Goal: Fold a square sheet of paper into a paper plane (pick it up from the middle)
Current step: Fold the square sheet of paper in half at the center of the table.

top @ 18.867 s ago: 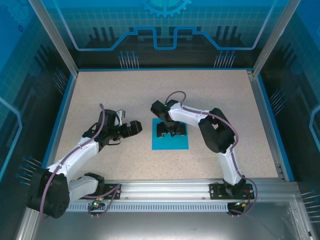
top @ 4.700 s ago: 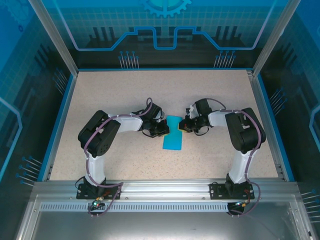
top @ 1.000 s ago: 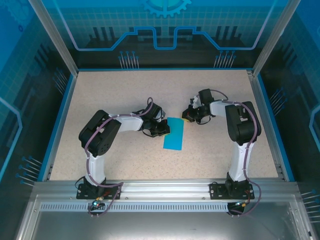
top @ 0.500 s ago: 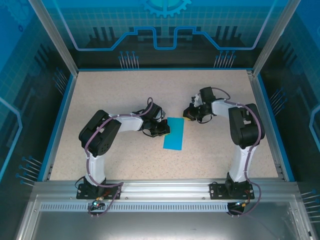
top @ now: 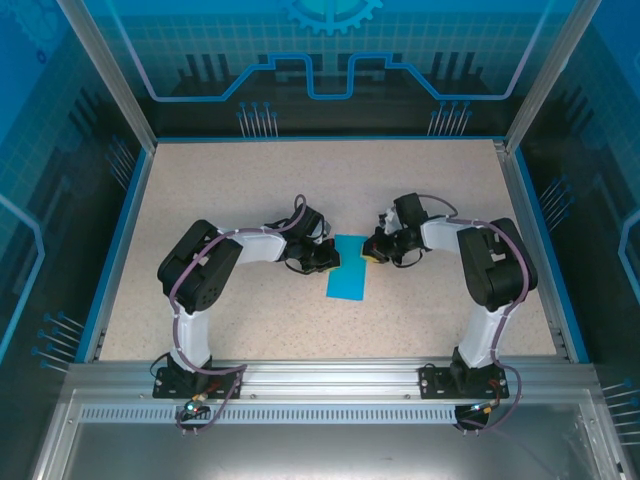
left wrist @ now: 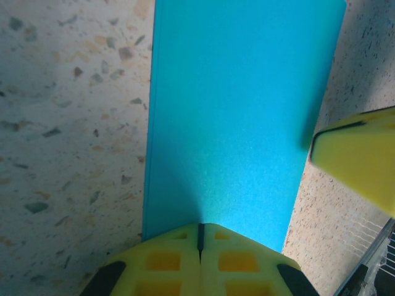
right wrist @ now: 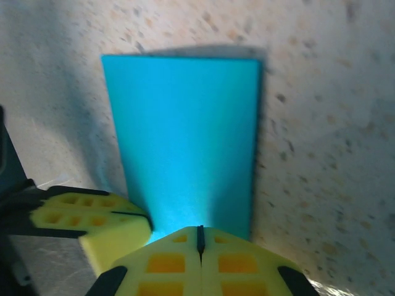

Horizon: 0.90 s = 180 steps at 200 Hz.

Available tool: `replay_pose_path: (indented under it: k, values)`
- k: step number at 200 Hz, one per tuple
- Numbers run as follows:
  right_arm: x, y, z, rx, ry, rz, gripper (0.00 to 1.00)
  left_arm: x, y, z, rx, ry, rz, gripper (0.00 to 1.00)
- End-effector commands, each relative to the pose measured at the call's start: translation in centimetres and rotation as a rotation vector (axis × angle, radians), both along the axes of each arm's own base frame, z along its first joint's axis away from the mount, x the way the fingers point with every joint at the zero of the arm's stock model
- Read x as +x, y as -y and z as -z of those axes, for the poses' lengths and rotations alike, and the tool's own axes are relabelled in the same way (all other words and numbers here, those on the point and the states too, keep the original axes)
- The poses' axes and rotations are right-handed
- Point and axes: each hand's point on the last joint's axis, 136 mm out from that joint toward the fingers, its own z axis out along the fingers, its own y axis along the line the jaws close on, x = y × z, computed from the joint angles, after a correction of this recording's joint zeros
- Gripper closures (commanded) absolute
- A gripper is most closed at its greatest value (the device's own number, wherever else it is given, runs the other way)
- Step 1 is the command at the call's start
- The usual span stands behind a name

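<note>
The teal-blue sheet of paper (top: 347, 270) lies flat on the speckled table as a narrow folded rectangle, long side running near to far. My left gripper (top: 329, 258) is shut, its yellow tips resting on the sheet's left long edge about midway along it. My right gripper (top: 371, 251) is shut too, tips down at the sheet's far right edge (right wrist: 199, 233). The paper (left wrist: 237, 105) stretches away from the left tips, with a right fingertip (left wrist: 361, 157) at its side. The paper (right wrist: 185, 132) also shows beyond the right tips, a left fingertip (right wrist: 92, 223) beside them.
The table (top: 250, 190) is bordered by a blue rim (top: 118, 245) and metal frame posts. An aluminium rail (top: 330, 375) with both arm bases runs along the near edge. Bare tabletop lies behind and on both sides of the paper.
My right gripper has come down and left from beyond the paper's far right corner onto its edge. The left gripper and the folded paper have stayed put for the last second.
</note>
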Motion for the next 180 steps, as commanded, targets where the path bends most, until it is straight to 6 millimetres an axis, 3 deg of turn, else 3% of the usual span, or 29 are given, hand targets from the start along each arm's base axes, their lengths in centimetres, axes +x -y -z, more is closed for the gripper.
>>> replay_pose_path:
  k: [1, 23, 64, 99, 116, 153, 180]
  values:
    - [-0.7, -0.4, 1.5, -0.003, -0.021, -0.009, 0.96, -3.7, -3.8, 6.4, 0.212, -0.159, -0.015, 1.0]
    - [-1.2, -0.1, 1.7, -0.022, -0.028, -0.006, 0.96, -3.7, -3.8, 6.4, 0.211, -0.16, -0.015, 1.0]
    - [-1.2, -0.9, -2.4, 0.041, 0.057, -0.063, 0.95, -3.7, -3.9, 6.3, 0.212, -0.162, -0.015, 1.0]
    - [-2.9, -2.2, -3.6, 0.102, 0.078, -0.109, 0.94, -3.7, -3.8, 6.2, 0.211, -0.159, -0.014, 1.0]
    - [-5.0, -2.5, -1.9, 0.086, 0.03, -0.135, 0.94, -3.7, -3.8, 6.2, 0.211, -0.159, -0.015, 1.0]
    - [-7.1, -1.7, 2.0, 0.019, -0.048, -0.13, 0.94, -3.8, -3.8, 6.3, 0.21, -0.161, -0.012, 1.0]
    - [-7.6, -1.5, 2.2, 0.02, -0.056, -0.132, 0.95, -3.9, -3.9, 6.4, 0.213, -0.163, -0.012, 1.0]
